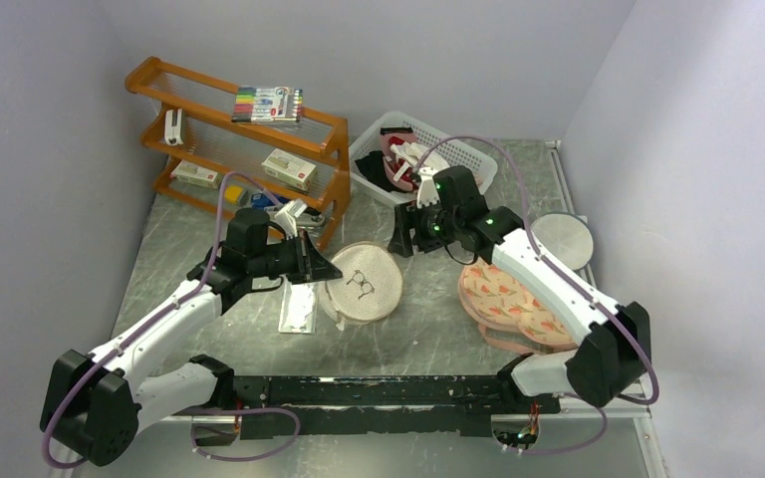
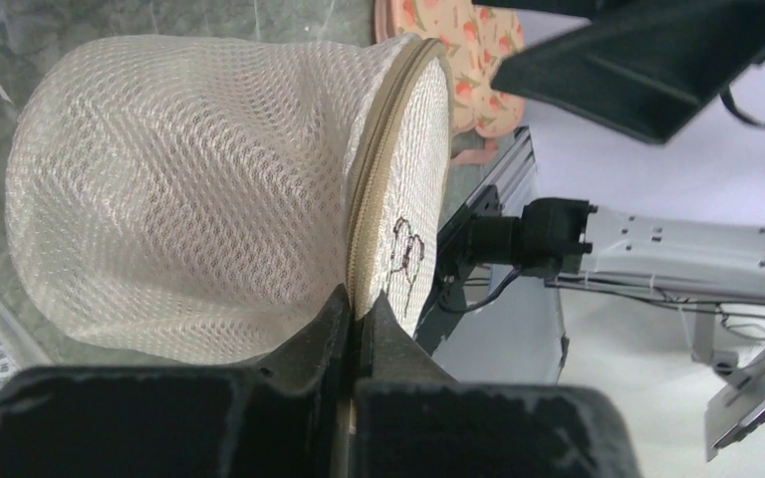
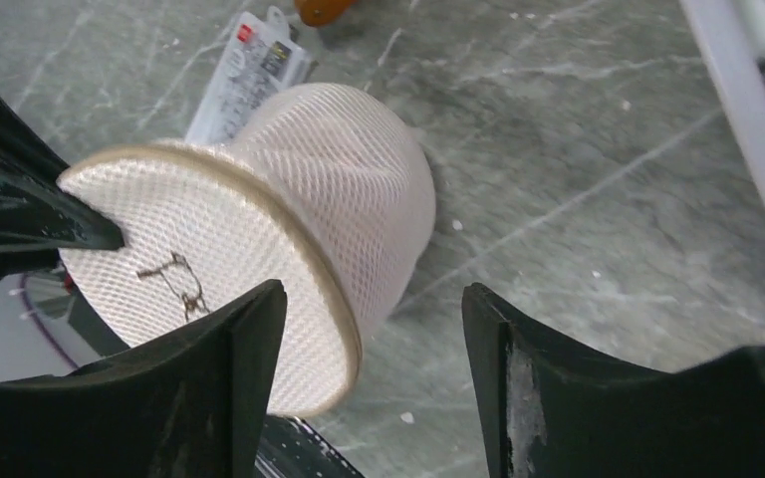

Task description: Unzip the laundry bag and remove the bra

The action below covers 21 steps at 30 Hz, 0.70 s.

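The laundry bag (image 1: 364, 282) is a cream-white mesh dome with a beige zip rim and a small black emblem on its flat face, at mid-table. My left gripper (image 1: 324, 267) is shut on the zip rim at the bag's left edge; in the left wrist view the fingertips (image 2: 359, 304) pinch the rim with the bag (image 2: 189, 189) bulging beyond. My right gripper (image 1: 403, 239) hovers just up-right of the bag, open. In the right wrist view the right gripper (image 3: 374, 299) holds nothing, and the bag (image 3: 289, 189) lies partly behind its left finger. The bra lies right of the bag.
An orange wooden rack (image 1: 239, 139) with markers and boxes stands at the back left. A white basket (image 1: 458, 149) of items sits at the back. The peach fruit-patterned bra (image 1: 513, 304) and a grey disc (image 1: 563, 239) lie right. A flat packet (image 1: 299, 311) lies beside the bag.
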### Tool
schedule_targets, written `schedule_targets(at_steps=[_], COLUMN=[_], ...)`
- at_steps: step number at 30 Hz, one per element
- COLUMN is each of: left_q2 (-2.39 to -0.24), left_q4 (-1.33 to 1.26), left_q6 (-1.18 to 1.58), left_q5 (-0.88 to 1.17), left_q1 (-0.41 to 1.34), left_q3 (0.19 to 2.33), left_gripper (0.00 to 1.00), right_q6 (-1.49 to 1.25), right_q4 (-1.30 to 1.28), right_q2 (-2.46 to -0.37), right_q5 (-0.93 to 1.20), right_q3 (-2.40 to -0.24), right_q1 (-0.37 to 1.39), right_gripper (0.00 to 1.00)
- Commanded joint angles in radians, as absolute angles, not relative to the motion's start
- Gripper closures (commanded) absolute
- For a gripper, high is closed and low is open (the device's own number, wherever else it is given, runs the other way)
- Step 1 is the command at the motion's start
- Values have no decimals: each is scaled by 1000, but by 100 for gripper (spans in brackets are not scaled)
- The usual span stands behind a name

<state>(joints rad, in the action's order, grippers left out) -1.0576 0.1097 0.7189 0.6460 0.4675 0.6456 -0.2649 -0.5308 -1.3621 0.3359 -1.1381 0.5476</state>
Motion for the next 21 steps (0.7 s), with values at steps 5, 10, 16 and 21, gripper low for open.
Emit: schedule_targets(at_steps=[5, 10, 16, 21], left_q2=[-1066, -1035, -971, -981], left_q4=[44, 18, -69, -88], left_q6=[879, 963, 1112, 1157], left_q5=[571, 514, 439, 422], left_q1=[474, 474, 474, 474], left_q3=[652, 639, 563, 561], left_gripper=[93, 93, 93, 93], right_q6=[-376, -429, -497, -625], right_q4=[-625, -613, -629, -558], right_q2=[-1217, -1172, -1159, -1139], right_q5=[163, 202, 180, 95], right_q3=[-1091, -1044, -1048, -1010], right_q1=[681, 729, 812, 921], right_gripper=[22, 13, 13, 16])
